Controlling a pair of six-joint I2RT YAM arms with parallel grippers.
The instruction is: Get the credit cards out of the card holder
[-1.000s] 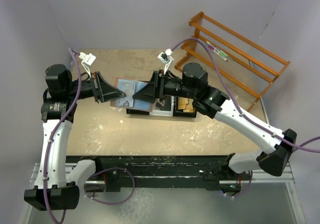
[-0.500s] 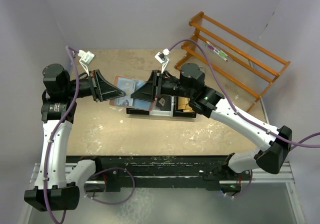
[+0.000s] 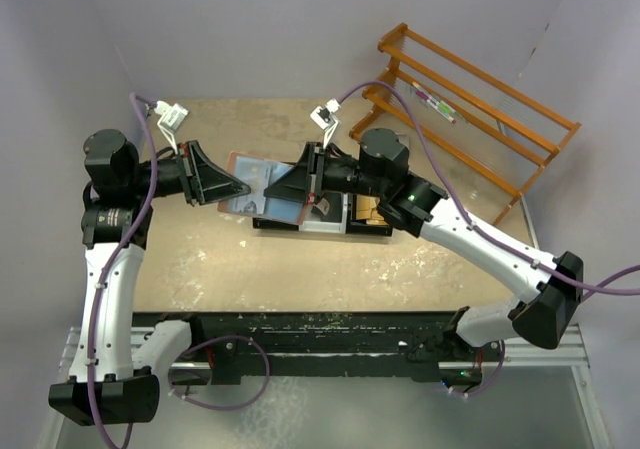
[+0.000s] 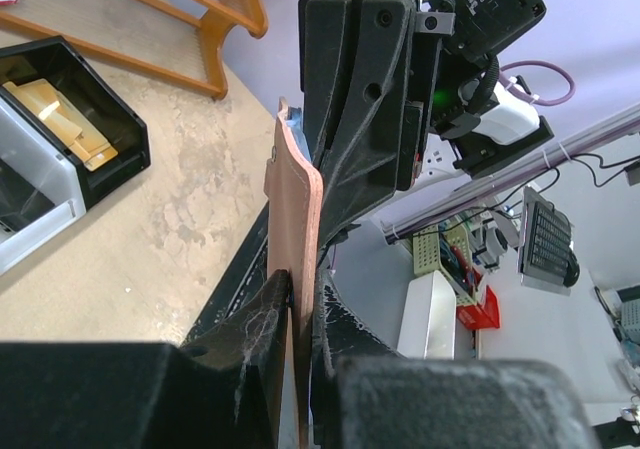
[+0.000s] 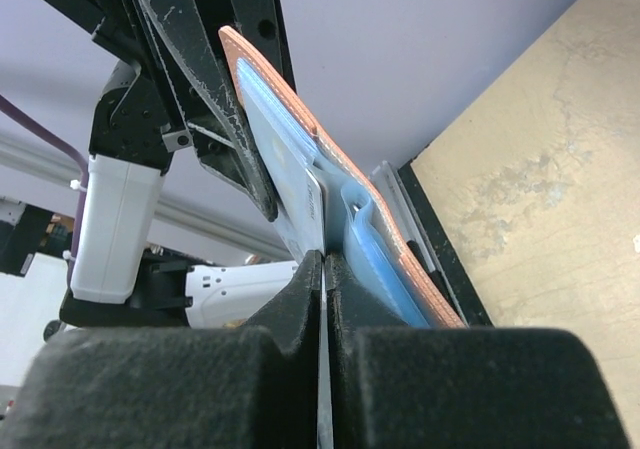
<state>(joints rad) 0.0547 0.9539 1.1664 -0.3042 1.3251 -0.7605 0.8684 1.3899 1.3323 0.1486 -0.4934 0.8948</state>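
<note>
We see the card holder (image 3: 252, 181) open in the air above the bench (image 3: 300, 269), its long axis running left-right between the arms and the blue lining facing up. Our left pincer (image 4: 300, 287) is clamped tight on its brown edge. Our right pincer (image 5: 322, 269) is closed on the edge of a pale credit card (image 5: 300, 197), which pokes from the lining pocket toward the right arm.

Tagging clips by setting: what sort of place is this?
Probably a robotics lab test cell: plain lilac walls box in a worn table, and beyond its edge the left wrist view shows a keyboard and loose electronics.
</note>
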